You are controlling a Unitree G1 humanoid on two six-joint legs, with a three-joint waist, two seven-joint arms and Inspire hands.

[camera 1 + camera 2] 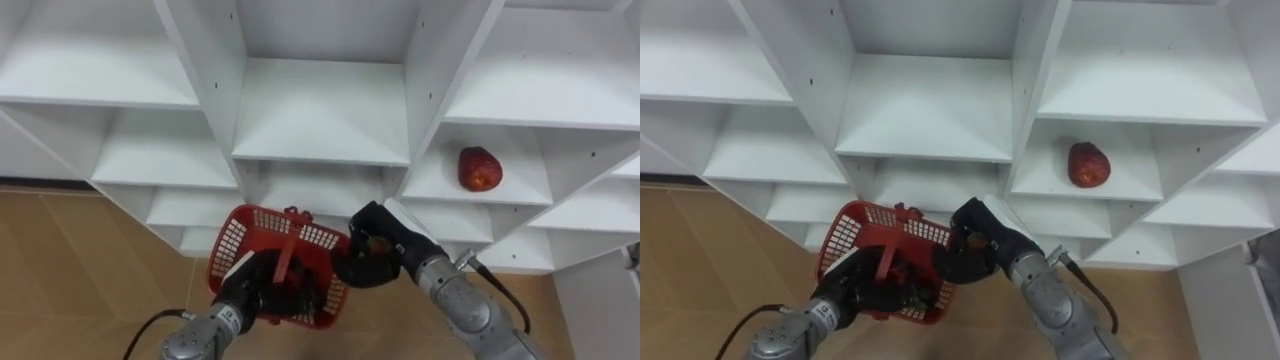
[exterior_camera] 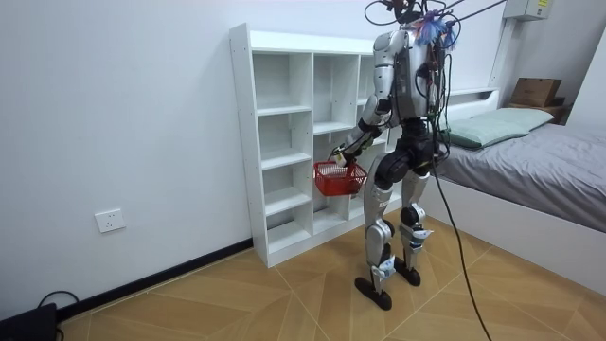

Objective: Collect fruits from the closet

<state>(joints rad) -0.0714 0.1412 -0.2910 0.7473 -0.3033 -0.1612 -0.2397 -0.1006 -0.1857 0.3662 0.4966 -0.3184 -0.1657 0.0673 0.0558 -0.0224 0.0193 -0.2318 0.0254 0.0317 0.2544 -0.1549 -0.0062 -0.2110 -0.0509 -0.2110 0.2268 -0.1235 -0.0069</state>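
White closet shelving (image 1: pixel 320 110) holds a red fruit (image 1: pixel 480 168) at two o'clock. Below, near six, the right hand (image 1: pixel 398 238) curls at the basket (image 1: pixel 240 235) rim, seemingly round a small fruit (image 1: pixel 377 243). The left hand (image 1: pixel 250 292) grips the basket's handle. Best to release over the middle, with the basket held level.

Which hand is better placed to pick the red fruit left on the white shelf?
Right. The right hand hangs at the red plastic mesh basket's rim, on the side of the red fruit; the left hand holds the basket.
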